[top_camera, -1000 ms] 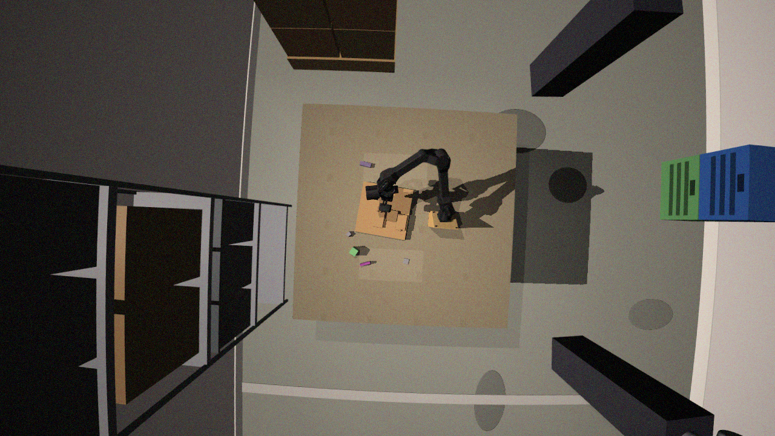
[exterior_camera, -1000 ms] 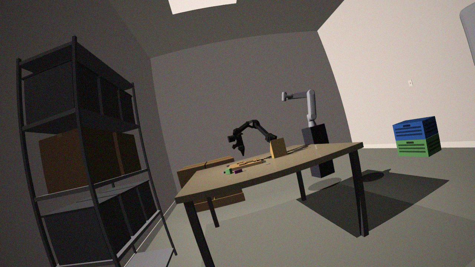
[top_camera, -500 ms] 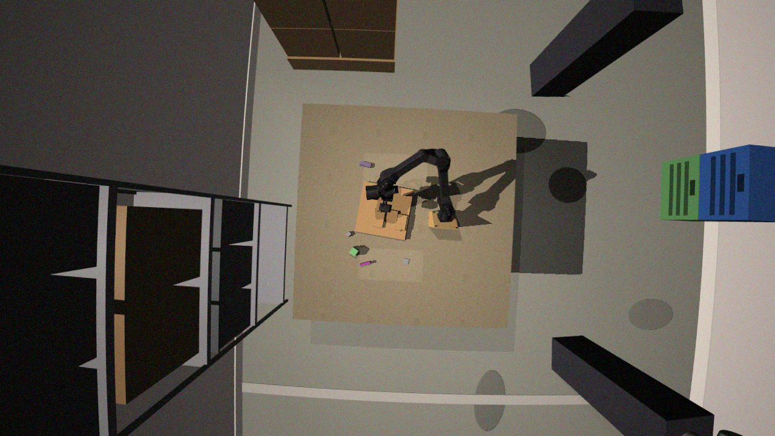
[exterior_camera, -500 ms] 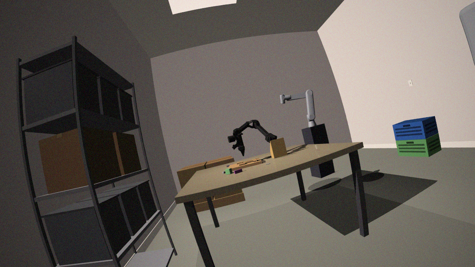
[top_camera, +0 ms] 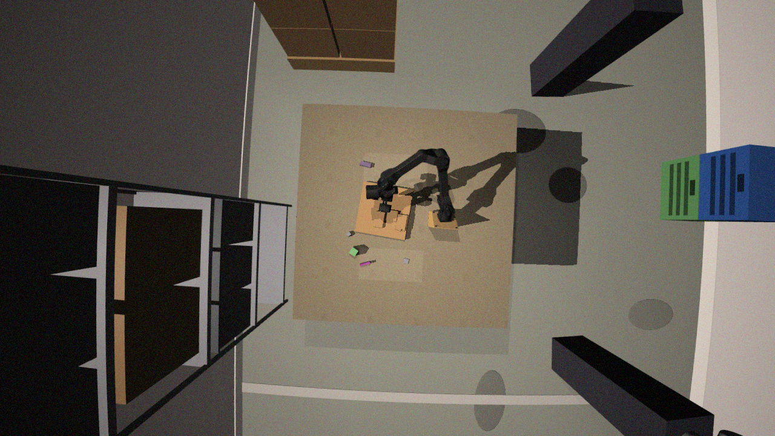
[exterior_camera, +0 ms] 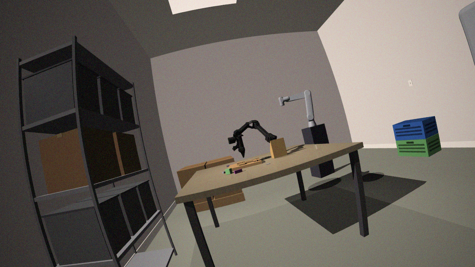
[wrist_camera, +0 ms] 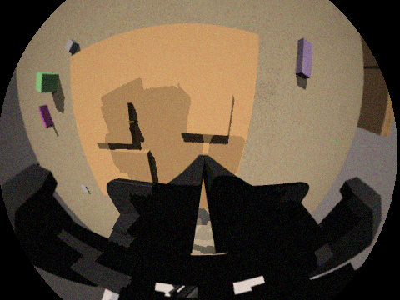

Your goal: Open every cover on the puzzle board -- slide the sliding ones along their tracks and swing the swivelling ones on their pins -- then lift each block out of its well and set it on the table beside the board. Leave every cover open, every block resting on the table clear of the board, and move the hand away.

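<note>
The orange puzzle board (top_camera: 368, 224) (wrist_camera: 167, 50) lies on the table. Its covers share its colour; dark slots and edges show, but shadow and my hand hide parts, so I cannot tell every cover's position. A green block (top_camera: 353, 251) (exterior_camera: 228, 171) (wrist_camera: 43, 82), a magenta block (top_camera: 365, 264) (exterior_camera: 238, 171) (wrist_camera: 45, 116), a small grey block (top_camera: 350, 233) (wrist_camera: 72, 46) and a small pale block (top_camera: 406, 261) (wrist_camera: 85, 189) rest beside the board. A purple block (top_camera: 366, 163) (wrist_camera: 304, 58) rests off its opposite side. My gripper (exterior_camera: 243, 156) (wrist_camera: 202, 159) is shut, empty, above the board.
The arm's wooden base block (top_camera: 433, 220) (exterior_camera: 278, 148) stands near the board on the table (top_camera: 471, 292) (exterior_camera: 318, 155). A shelf rack (exterior_camera: 77, 99), brown boxes (top_camera: 335, 43) and a second grey arm (exterior_camera: 309, 106) stand away from the table.
</note>
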Robot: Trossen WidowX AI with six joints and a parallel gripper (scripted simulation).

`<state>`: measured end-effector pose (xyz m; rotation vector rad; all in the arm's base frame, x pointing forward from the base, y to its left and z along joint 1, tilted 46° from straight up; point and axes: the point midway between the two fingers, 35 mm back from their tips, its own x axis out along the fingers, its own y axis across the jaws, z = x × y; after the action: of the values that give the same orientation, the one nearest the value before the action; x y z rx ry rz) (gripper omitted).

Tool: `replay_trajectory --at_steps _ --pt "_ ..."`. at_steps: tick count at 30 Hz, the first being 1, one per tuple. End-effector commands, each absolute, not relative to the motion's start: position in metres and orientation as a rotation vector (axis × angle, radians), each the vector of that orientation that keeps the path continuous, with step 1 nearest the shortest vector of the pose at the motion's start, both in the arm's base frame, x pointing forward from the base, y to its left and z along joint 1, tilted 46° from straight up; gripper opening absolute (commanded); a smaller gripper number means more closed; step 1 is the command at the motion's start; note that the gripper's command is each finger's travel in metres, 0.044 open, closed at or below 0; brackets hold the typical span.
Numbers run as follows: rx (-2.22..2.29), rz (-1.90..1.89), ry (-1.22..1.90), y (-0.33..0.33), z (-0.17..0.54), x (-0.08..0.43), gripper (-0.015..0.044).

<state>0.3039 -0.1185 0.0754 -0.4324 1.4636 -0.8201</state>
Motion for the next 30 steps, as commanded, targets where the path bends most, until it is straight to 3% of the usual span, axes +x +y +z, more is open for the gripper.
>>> replay_trajectory --at_steps 1,30 --pt "-0.439 -0.819 1.468 -0.122 0.072 0.303 0.0000" --pt "-0.440 -0.821 1.467 -0.143 0.053 0.299 0.0000"
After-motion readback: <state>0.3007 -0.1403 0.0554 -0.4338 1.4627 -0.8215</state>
